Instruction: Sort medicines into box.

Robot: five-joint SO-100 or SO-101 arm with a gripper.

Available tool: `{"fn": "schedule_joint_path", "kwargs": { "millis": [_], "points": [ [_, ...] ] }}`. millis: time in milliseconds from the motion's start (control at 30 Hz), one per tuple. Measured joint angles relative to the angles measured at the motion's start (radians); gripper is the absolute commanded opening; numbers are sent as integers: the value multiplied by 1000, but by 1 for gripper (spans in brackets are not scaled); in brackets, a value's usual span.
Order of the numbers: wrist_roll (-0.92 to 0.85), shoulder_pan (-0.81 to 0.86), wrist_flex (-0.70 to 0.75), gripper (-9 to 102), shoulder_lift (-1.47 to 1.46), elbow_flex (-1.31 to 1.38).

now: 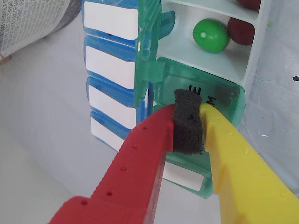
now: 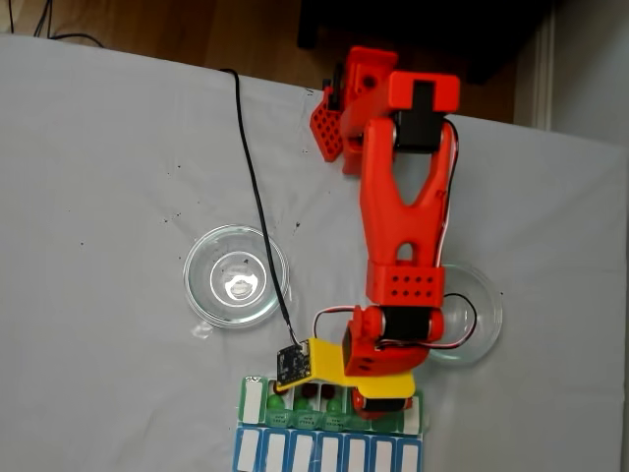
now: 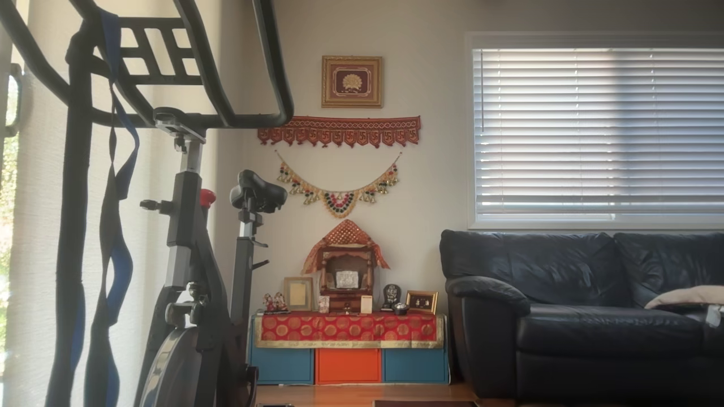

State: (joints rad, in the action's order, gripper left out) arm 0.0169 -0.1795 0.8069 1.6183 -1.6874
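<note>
In the wrist view, nearest the camera, the gripper [image 1: 202,122] reaches in from the bottom edge with one red finger and one yellow finger. A block of black foam padding [image 1: 188,122] sits between them, and the jaws look nearly clenched with no ball visible in their grasp. The tips rest on or just above a translucent green lid [image 1: 219,100] of the box [image 1: 205,56], a weekly pill organiser with white compartments; I cannot tell whether they touch it.

Just beyond that lid, an open compartment holds one glossy bright green ball [image 1: 211,35] with a dark red ball [image 1: 241,31] to its right. Another dark red ball [image 1: 249,3] shows at the top edge, in the next compartment farther off. To the left of the box lies a blue-lidded row [image 1: 110,70] with white labels.

In the fixed view, looking down, the box [image 2: 257,398] sits at the near edge of a grey table [image 2: 108,197], with the orange arm [image 2: 403,226] bent over it. Farther back, one clear glass dish [image 2: 236,276] on the left looks empty; a second dish [image 2: 480,313] is partly hidden by the arm.

Judging from this, several medicines are already sorted into compartments. How many remain cannot be counted, since the arm covers part of the box and dish.
</note>
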Motion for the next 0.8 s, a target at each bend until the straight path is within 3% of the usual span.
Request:
{"fn": "schedule_joint_path", "kwargs": {
  "millis": [267, 400, 800],
  "points": [
    [43, 14, -21, 1, 48, -18],
    [94, 32, -146, 1, 149, -141],
    [181, 63, -278, 1, 353, -239]
  ]
}}
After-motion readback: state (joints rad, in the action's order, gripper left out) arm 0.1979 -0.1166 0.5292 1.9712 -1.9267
